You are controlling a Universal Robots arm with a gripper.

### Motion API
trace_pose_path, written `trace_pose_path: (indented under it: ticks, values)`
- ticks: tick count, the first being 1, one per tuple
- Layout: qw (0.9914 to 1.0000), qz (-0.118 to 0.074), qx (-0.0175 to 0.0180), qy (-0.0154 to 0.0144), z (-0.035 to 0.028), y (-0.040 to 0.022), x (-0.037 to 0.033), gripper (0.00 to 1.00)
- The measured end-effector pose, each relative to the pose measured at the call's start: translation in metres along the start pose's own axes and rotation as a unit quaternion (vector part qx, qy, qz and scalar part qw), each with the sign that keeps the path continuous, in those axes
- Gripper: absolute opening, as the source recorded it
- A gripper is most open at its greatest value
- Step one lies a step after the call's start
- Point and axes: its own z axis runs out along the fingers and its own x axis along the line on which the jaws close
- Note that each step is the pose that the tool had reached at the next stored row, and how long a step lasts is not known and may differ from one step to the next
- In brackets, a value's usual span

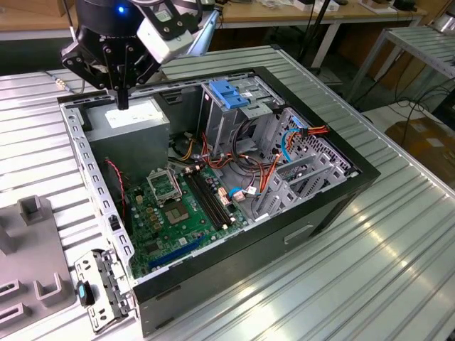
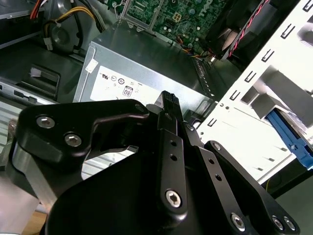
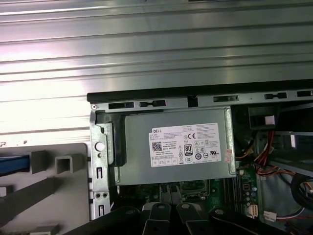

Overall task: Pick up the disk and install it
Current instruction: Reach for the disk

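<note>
My gripper (image 1: pixel 122 101) hangs over the back corner of the open computer case (image 1: pixel 334 206), its fingertips together just above the grey power-supply box (image 1: pixel 135 122). It is shut with nothing between the fingers. In the second wrist view the black gripper (image 2: pixel 168 99) points at that box's white sticker (image 2: pixel 122 88). A blue strip (image 3: pixel 10 165) lies on the grey fixture (image 3: pixel 54 191) at the picture's edge. Too little of it shows to tell whether it belongs to the disk. The blue-topped drive cage (image 1: pixel 233 99) stands at the back of the case.
The motherboard (image 1: pixel 178 206) lies on the case floor, with orange and red cables (image 1: pixel 274 160) beside the cage. A loose metal bracket with a blue clip (image 1: pixel 96 288) lies outside the case by the grey fixture (image 1: pixel 28 241). Ribbed metal tabletop (image 1: pixel 384 270) surrounds everything.
</note>
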Motion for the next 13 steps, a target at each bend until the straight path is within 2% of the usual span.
trace_pose_path:
  ticks: [13]
  values:
    - [1.0, 0.0, 0.0001, 0.0005, 0.0002, -0.0003, 0.0036, 0.11]
